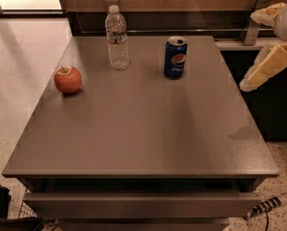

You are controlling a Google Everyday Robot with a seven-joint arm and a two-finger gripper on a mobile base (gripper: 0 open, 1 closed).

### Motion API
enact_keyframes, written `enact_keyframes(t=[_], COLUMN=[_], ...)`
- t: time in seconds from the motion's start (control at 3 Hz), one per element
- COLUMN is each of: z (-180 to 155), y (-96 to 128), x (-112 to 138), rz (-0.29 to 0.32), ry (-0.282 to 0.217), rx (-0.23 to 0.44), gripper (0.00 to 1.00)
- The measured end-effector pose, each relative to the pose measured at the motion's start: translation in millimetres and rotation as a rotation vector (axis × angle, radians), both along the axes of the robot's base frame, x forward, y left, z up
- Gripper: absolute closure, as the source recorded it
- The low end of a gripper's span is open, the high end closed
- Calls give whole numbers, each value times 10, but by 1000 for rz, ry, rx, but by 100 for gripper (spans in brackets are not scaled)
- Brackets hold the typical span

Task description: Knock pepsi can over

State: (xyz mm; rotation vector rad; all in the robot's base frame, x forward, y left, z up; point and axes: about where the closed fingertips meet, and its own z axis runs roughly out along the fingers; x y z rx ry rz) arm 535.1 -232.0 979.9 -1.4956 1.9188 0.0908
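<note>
1. Table (143, 129): a grey-brown flat top fills most of the view. An open drawer (138, 203) shows under its front edge.
2. Gripper (250, 50): at the right edge of the view, raised above and just outside the table's far right corner. Its two cream fingers (268, 66) are spread wide and hold nothing. The tips point left, toward the table. It is well apart from every object.
3. Water bottle (117, 38): clear plastic with a white cap, standing upright at the far side and left of centre. It is near the can but not touching it.
4. Pepsi can (175, 57): dark blue, standing upright on the far part of the table and right of centre. Its long axis is vertical and the silver top faces up. The round logo faces the camera. Nothing stands on the bare table top between the can and the gripper.
5. Apple (68, 80): red, stem up, near the left edge and well apart from the can.
6. Cable (266, 205): a striped length on the floor by the front right corner.
</note>
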Motion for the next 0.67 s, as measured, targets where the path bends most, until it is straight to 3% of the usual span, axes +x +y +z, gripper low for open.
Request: enact_keyframes(t=[0.33, 0.67], z=[-199, -304], y=[57, 277], x=[657, 1193], rz=[15, -3], ry=[-133, -162], rx=[318, 534], gripper=[0, 0])
